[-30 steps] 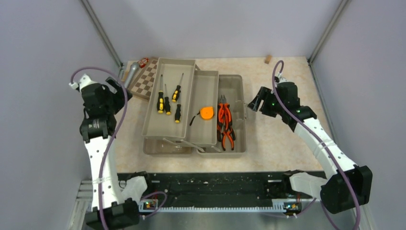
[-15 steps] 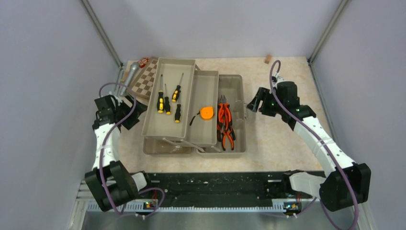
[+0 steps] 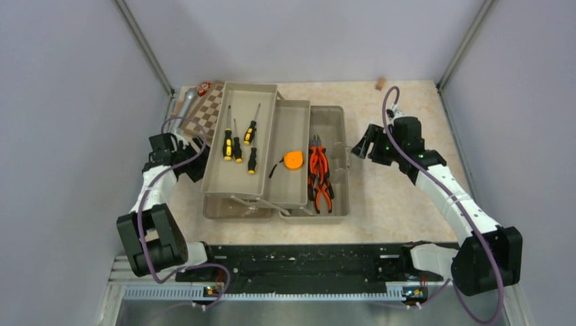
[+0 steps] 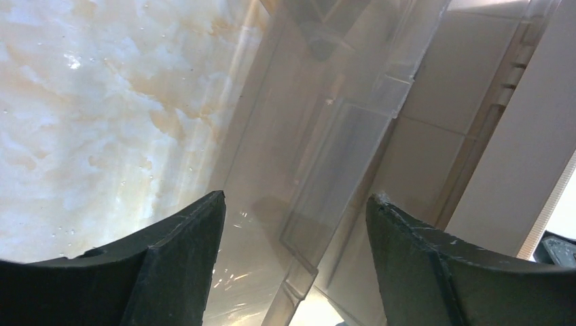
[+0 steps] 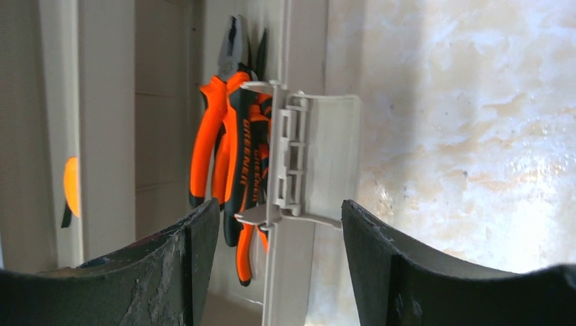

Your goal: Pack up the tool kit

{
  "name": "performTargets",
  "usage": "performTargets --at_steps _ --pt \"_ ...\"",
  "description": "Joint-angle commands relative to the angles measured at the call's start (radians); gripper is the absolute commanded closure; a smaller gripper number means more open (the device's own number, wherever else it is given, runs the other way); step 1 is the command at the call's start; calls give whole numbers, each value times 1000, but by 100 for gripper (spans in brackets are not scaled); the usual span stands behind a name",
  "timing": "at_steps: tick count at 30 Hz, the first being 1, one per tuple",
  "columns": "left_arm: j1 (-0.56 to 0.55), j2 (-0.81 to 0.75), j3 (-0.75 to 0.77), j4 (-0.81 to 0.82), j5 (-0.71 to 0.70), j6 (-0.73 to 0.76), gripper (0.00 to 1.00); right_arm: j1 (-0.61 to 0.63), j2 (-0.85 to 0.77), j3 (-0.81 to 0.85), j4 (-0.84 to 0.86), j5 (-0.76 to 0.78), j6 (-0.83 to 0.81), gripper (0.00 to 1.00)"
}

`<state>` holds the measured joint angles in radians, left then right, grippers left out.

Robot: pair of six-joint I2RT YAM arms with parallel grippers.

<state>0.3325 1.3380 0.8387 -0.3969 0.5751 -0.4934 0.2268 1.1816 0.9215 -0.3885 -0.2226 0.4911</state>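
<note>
Black left end effector [image 3: 195, 161], now beside toolbox [image 3: 330, 117]

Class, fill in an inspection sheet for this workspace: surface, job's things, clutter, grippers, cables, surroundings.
Surface: beige marbled table.
Job's things: toolbox open; screwdrivers, tape measure and pliers inside.
Clutter: chessboard, microphone, small brown block.
Grippers: left gripper open, empty, at the toolbox's side; right gripper open, facing its latch.
Cables: purple cables loop along both arms.
Surroundings: grey walls.
</note>
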Motion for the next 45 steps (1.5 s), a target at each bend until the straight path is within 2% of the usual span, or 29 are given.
performTargets --at_steps 1,4,6,11,19,23,29,41,45 --pt "-40 3 15 33 -42 33 23 -18 3 -38 55 20 21 35" --pt "-83 0 28 15 -113 43 35 -20 4 -53 63 18 27 35" --pt "-102 -13 35 8 -152 45 50 -21 6 -54 67 17 26 35" --pt "-108 -86 80 -31 -203 61 73 -21 14 -43 70 15 17 35" --pt "-154 -184 215 -142 -302 109 95 -21 37 -41 84 27 13 35" --pt "-198 -217 296 -189 -377 125 100 -21 32 -49 84 68 15 35" --pt "-319 -217 437 -275 -533 144 100 -21 23 -75 83 113 20 35" --pt "-742 -69 759 -462 -1022 120 100 -21 -30 -181 88 238 115 35" --pt "-897 26 881 -529 -1210 130 100 -21 -46 -207 103 175 106 35"
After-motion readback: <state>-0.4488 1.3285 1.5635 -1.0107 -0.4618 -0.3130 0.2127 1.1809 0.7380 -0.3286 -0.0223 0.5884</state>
